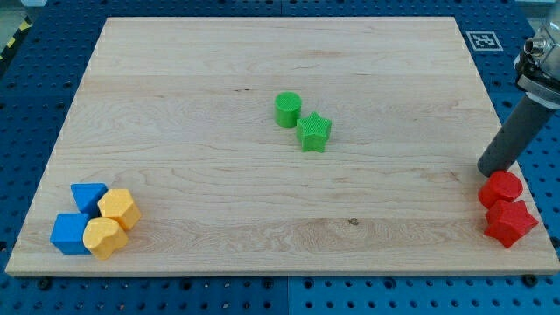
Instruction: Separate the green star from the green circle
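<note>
The green circle (288,109) stands near the middle of the wooden board (219,70). The green star (313,132) lies just to its lower right, touching it or nearly so. My tip (490,171) is at the board's right edge, far to the right of both green blocks. It sits just above and left of the red circle (500,187).
A red star (510,222) lies right below the red circle at the bottom right. At the bottom left, a blue triangle (87,197), a blue cube (68,234), a yellow hexagon (118,208) and a yellow heart (104,237) are bunched together.
</note>
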Controlling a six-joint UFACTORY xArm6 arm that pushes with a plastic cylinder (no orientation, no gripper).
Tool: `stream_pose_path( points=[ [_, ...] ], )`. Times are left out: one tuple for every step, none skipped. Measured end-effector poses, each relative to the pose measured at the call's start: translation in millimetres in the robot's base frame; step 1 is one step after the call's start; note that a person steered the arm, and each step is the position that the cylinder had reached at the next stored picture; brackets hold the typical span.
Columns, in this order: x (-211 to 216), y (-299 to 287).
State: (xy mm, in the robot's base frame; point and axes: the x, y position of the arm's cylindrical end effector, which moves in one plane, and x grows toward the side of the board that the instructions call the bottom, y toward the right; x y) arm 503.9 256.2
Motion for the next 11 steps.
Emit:
stream_pose_path(
  points=[
    [4,0],
    [1,0],
    [-50,-29],
    [-109,-98],
    [-131,-174],
    [-134,-225],
    [-108,-236],
    [-104,-236],
    [-96,-226],
    [-70,-226],
    [-61,-226]
  ],
)
